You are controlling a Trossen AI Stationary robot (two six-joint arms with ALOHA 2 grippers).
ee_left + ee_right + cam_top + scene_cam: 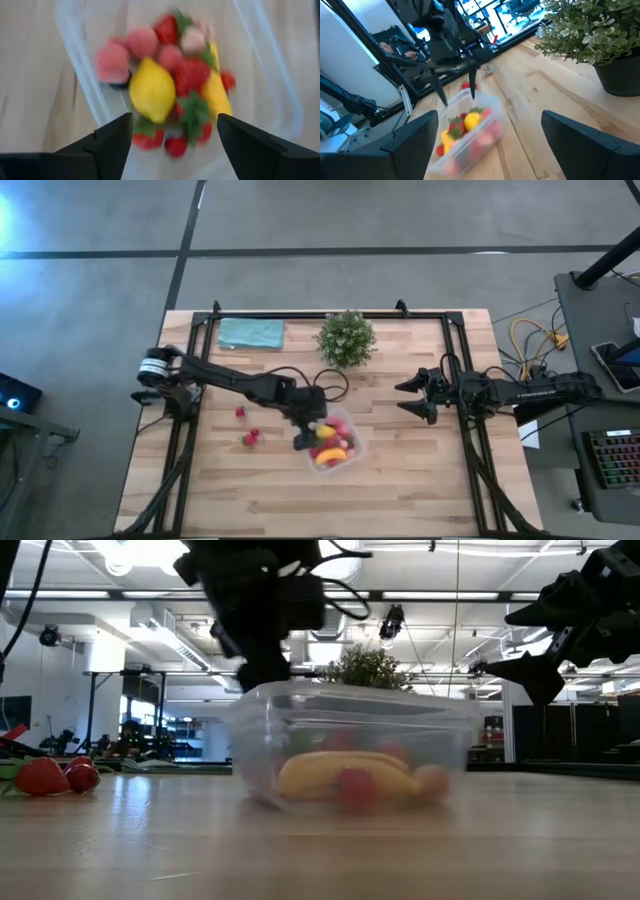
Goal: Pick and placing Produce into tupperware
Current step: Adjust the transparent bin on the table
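The clear tupperware point(345, 452) sits on the wooden table and holds a yellow lemon point(152, 90), a banana point(218, 95) and several red and pink strawberry pieces. My left gripper point(305, 436) hovers open just above the tupperware's left rim and holds nothing; its wrist view looks down into the fruit between the spread fingers point(172, 137). Three loose red pieces point(248, 438) lie on the table left of the tupperware, also visible in the low view point(45, 776). My right gripper point(415, 396) waits open in the air to the right of the tupperware.
A bushy green potted plant point(347, 337) stands just beyond the tupperware toward the far edge. A flat teal cloth point(251, 332) lies at the far left. Black frame rails run along the table's left, right and far sides. Bare wood spreads along the near side.
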